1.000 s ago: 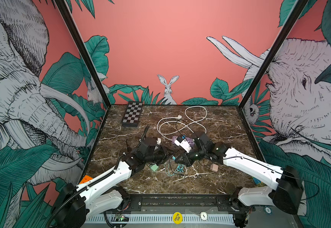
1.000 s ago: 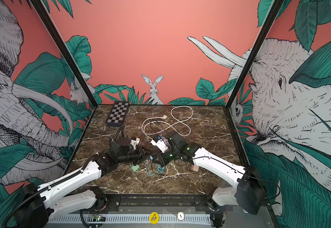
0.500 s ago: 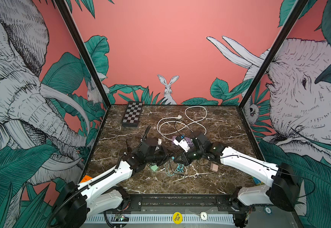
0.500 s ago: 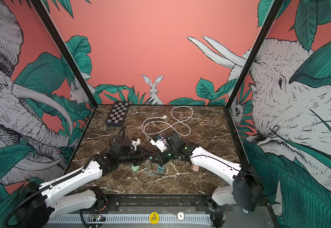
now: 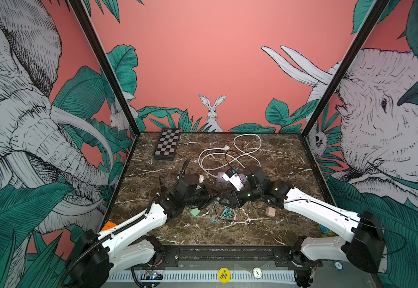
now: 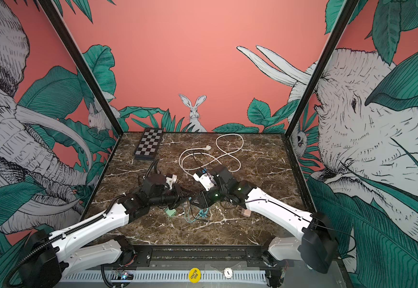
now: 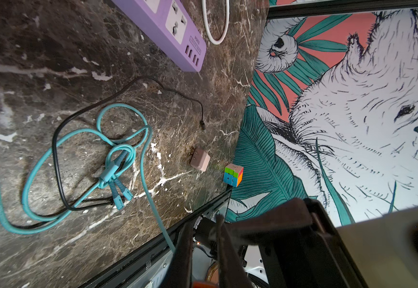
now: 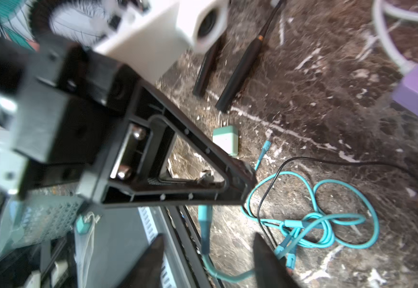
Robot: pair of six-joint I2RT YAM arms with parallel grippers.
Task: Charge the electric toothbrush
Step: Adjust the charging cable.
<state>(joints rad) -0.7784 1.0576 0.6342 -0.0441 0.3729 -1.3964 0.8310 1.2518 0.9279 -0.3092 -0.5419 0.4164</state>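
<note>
While the left fingers (image 7: 184, 256) pinch the teal cable (image 7: 106, 175) and the right fingers (image 8: 153, 264) stand spread, the black toothbrush (image 8: 237, 79) lies flat on the worktop (image 7: 28, 82), left of the purple power strip (image 7: 193, 53), nearer the left arm (image 5: 138, 224).

Robot lab cell; mural walls (image 5: 203, 62)

Black electric toothbrush (image 8: 240, 67), orange ring on it, just lying flat on the worktop's left half. Teal cable (image 7: 124, 149) is looped up near the front edge.
</note>
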